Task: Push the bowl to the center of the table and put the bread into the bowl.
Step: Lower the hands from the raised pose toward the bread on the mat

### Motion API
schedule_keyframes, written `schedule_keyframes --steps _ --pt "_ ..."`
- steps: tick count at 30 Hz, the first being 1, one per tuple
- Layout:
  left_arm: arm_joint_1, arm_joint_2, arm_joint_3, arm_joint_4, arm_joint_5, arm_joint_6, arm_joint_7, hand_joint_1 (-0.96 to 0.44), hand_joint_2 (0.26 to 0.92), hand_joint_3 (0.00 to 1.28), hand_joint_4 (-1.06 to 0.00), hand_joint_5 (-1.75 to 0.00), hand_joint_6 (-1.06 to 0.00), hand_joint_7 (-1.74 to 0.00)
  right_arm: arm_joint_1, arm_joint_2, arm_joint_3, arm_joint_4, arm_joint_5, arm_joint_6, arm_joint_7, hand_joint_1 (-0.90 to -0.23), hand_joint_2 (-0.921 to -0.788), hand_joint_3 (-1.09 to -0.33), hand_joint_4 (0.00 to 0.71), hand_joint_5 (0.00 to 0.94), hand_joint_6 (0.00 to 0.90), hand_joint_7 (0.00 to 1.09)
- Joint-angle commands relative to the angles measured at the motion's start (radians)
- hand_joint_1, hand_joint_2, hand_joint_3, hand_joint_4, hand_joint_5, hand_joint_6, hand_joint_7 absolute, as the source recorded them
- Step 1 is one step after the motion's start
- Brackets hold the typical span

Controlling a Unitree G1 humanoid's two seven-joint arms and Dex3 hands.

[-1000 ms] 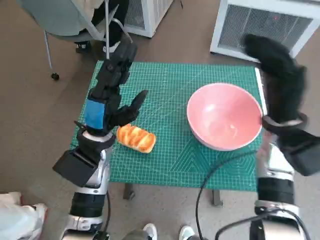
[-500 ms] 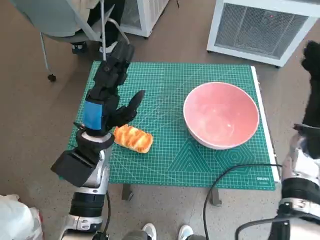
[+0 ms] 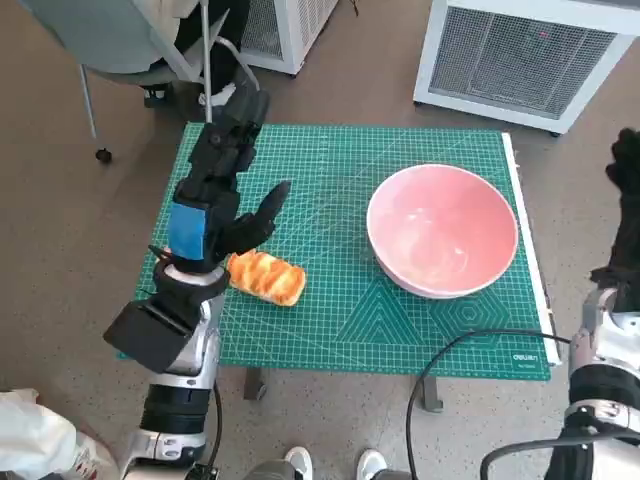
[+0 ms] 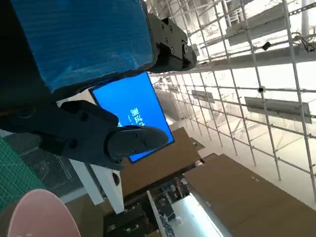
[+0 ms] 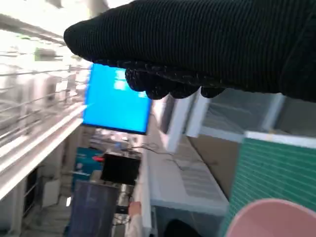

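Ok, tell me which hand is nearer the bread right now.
Left. The left hand hovers open well above and beside the bread on the green mat. The right hand is off the table's right edge, past the pink bowl.

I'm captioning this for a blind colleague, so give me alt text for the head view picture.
Seen from above, a round pink bowl sits right of centre on a green cutting mat covering a small table, and a golden bread roll lies near the mat's left front. The blue-taped black left hand hovers open by the bread; the black-gloved right hand is off the table's right edge.
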Motion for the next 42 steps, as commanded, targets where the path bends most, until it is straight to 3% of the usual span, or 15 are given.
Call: schedule_keyframes --steps 1,7,16,20,24,31,38,42 --pt "0.005 -0.001 0.006 0.000 -0.008 -0.006 0.001 -0.39 0.921 0.42 -0.30 0.00 -0.34 -0.11 0.010 0.034 -0.002 0.047 0.005 0.049 0.021 -0.529 -0.921 -0.853 0.244 0.000 -0.001 0.66" --pt "0.004 0.003 0.008 0.001 -0.009 -0.003 -0.001 -0.39 0.921 0.42 -0.30 0.00 -0.34 -0.11 0.001 0.064 0.002 0.082 0.000 0.126 0.023 -0.490 -0.921 -0.857 0.226 0.000 -0.001 0.60" --pt "0.003 0.011 0.013 0.004 -0.012 -0.009 -0.009 -0.39 0.921 0.42 -0.31 0.00 -0.34 -0.11 -0.020 0.123 0.017 0.108 -0.020 0.232 -0.018 -0.509 -0.921 -0.841 0.242 0.011 0.010 0.59" --pt "0.007 0.016 0.016 -0.002 -0.011 -0.010 -0.012 -0.39 0.921 0.42 -0.31 0.00 -0.34 -0.11 -0.031 0.148 0.011 0.115 -0.016 0.267 -0.020 -0.501 -0.921 -0.833 0.253 0.016 0.023 0.59" --pt "0.013 0.022 0.019 -0.005 -0.010 -0.014 -0.016 -0.39 0.921 0.42 -0.31 0.00 -0.34 -0.10 -0.047 0.183 -0.014 0.122 0.006 0.308 0.001 -0.487 -0.921 -0.819 0.268 0.020 0.037 0.59" --pt "0.025 0.032 0.024 -0.016 -0.010 -0.019 -0.024 -0.39 0.921 0.42 -0.31 0.00 -0.34 -0.10 -0.070 0.222 -0.018 0.128 -0.004 0.351 -0.022 -0.548 -0.921 -0.790 0.264 0.015 0.054 0.58" --pt "0.035 0.045 0.032 -0.025 -0.002 -0.021 -0.021 -0.39 0.921 0.41 -0.31 0.00 -0.35 -0.10 -0.095 0.263 -0.043 0.129 0.016 0.380 -0.016 -0.541 -0.921 -0.779 0.266 0.014 0.054 0.57" --pt "0.044 0.049 0.033 -0.037 -0.003 -0.016 -0.020 -0.39 0.921 0.41 -0.31 0.00 -0.35 -0.09 -0.111 0.283 -0.049 0.128 0.013 0.391 -0.027 -0.531 -0.921 -0.778 0.268 0.014 0.053 0.57"
